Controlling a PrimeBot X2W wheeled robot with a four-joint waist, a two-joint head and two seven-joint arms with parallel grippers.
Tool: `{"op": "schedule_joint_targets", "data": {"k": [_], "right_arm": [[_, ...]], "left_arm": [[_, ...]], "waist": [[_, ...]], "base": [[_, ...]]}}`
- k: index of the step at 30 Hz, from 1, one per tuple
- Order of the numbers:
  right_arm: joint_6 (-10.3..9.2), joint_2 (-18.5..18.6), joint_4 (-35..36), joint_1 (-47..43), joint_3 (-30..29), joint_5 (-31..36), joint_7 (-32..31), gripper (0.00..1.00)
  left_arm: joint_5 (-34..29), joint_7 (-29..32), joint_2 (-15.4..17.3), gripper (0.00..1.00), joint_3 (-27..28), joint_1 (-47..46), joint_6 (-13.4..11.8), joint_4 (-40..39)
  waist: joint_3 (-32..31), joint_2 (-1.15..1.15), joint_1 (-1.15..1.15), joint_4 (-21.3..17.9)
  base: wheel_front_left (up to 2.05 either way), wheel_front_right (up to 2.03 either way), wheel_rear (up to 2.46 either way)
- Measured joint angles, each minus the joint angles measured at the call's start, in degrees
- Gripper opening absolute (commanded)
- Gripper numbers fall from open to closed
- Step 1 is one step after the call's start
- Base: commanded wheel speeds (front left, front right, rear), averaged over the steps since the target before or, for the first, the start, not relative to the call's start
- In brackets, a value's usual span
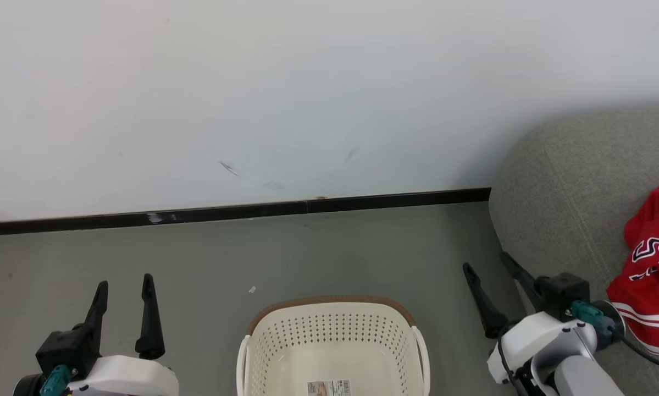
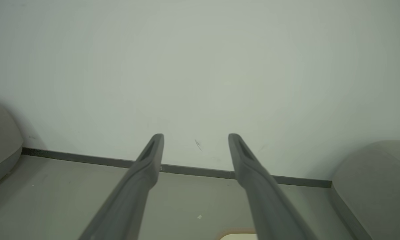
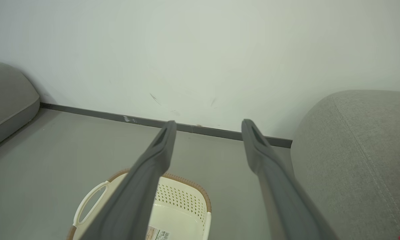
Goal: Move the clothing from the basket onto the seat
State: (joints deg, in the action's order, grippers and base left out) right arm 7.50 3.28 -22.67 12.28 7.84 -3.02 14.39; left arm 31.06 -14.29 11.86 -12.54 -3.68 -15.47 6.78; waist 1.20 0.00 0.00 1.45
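The left claw (image 1: 125, 283) hangs over the grey floor (image 1: 197, 258) at the near left, its two long dark fingers (image 1: 149, 313) spread apart and holding nothing. The right claw (image 1: 486, 263) is likewise parted and empty, just left of the large grey fabric sofa seat (image 1: 560, 181). Between the arms stands the oval cream-white perforated plastic basket (image 1: 332, 301) with its brown rim. What shows of its inside holds no garment, only a printed label (image 1: 329, 387), though its near end is cut off. The red sports clothing (image 1: 651, 275) with white stripes and dark lettering lies on the seat at the right, close beside the right arm's wrist and its black cable (image 1: 645, 352). That closeness is the risk, I judge: a swing or pull-back of that arm could snag the loose fabric and drag it off the rounded seat edge. A garment may also lie unseen in the basket's near end.
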Motion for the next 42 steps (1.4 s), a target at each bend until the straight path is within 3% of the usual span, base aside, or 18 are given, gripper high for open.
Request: {"op": "schedule_joint_targets", "data": {"k": [27,42], "right_arm": [[0.00,-0.73,13.15,-11.95,-0.94,1.41,0.02,1.00],[0.00,-0.79,15.72,-15.39,-1.57,-0.01,0.04,1.00]], "left_arm": [[-3.69,0.00,-0.54,1.00,-0.92,2.41,-0.86,1.52],[-6.81,0.00,-0.30,1.00,-2.57,2.31,-0.99,2.50]], "waist": [[-1.39,0.00,0.00,1.11],[-1.40,0.00,0.00,1.00]], "base": [[0.00,0.00,0.00],[0.00,0.00,0.00]]}}
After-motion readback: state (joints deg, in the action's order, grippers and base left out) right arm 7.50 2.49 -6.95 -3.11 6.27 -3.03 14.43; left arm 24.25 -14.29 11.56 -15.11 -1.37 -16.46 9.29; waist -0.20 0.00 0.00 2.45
